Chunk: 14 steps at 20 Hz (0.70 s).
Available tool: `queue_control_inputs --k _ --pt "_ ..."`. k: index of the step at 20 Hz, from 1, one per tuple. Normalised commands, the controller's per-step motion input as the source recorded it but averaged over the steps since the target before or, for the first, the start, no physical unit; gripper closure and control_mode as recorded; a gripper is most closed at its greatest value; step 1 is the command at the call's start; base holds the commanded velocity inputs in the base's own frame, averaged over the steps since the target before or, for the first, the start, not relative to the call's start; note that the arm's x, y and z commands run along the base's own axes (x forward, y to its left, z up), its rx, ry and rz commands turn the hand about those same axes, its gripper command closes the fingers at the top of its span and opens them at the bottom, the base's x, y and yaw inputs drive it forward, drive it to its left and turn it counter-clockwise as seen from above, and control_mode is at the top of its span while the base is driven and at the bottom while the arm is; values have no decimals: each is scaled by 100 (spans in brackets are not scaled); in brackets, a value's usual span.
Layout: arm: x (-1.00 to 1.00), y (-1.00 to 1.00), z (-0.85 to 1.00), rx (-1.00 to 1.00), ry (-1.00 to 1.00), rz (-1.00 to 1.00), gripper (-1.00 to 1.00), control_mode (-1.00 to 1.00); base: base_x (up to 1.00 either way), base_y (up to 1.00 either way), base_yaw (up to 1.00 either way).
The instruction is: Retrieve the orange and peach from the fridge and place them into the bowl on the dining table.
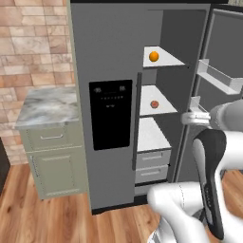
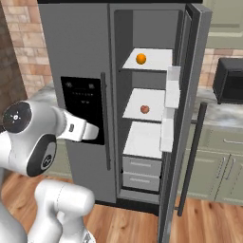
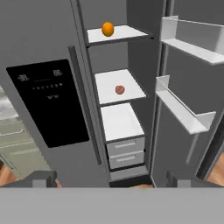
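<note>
Left base view: the tall grey double-door fridge (image 1: 111,109) has its right door swung open. The bright orange round fruit (image 1: 154,56) lies on the top white shelf (image 1: 168,59), the pinkish-red round peach (image 1: 154,104) on the second shelf, both near the front edges.

Right base view: clear room surrounds each fruit.

Hand view: the tool (image 3: 111,179) stands wide open; the peach at 12 o'clock, orange above, both well apart from it.

The fridge (image 1: 109,57) is plain grey with a glossy black dispenser panel (image 1: 110,114) on its closed door and white shelves (image 2: 144,104) inside. The upper shelf carries the bright orange (image 3: 107,29); below it sits the pinkish-red peach (image 3: 119,89).
</note>
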Motion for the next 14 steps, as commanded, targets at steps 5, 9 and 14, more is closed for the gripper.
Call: queue_control_inputs --k 5,9,14 --pt "0 48 1 -1 11 5 -100 -100 0 0 0" --pt "0 38 1 -3 9 0 -100 -100 0 0 0" --pt "0 38 0 -3 1 0 -100 -100 0 0 0"
